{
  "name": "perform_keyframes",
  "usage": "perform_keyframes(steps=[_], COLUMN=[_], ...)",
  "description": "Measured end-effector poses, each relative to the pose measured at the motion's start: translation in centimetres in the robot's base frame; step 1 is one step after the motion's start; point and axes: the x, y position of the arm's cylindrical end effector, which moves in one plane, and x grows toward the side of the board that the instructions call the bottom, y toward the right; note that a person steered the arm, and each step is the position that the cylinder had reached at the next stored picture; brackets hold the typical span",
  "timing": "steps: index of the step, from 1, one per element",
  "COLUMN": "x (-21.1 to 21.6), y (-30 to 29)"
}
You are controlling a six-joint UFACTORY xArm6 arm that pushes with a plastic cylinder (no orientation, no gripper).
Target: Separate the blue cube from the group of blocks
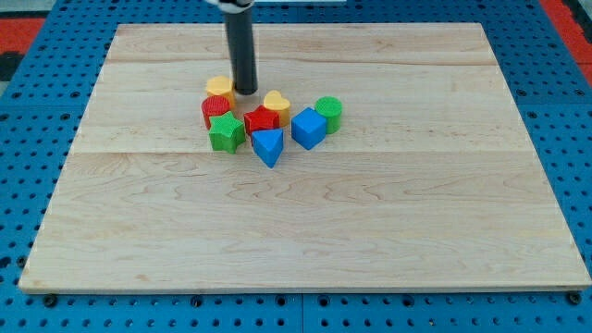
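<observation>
The blue cube (309,128) sits on the wooden board (305,231) at the right side of a tight group of blocks, touching or nearly touching the green cylinder (328,113) to its upper right. My tip (246,92) stands at the group's top, just right of the yellow block (220,88) and left of the yellow heart (276,103). It is well left of the blue cube, with the red star-like block (262,119) between. A blue triangular block (268,146) lies at the group's bottom.
A red cylinder-like block (215,109) and a green star-like block (226,132) form the group's left side. The board lies on a blue perforated table (37,111).
</observation>
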Motion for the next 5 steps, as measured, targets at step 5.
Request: perform_keyframes(steps=[5], x=[5.0], y=[14.2])
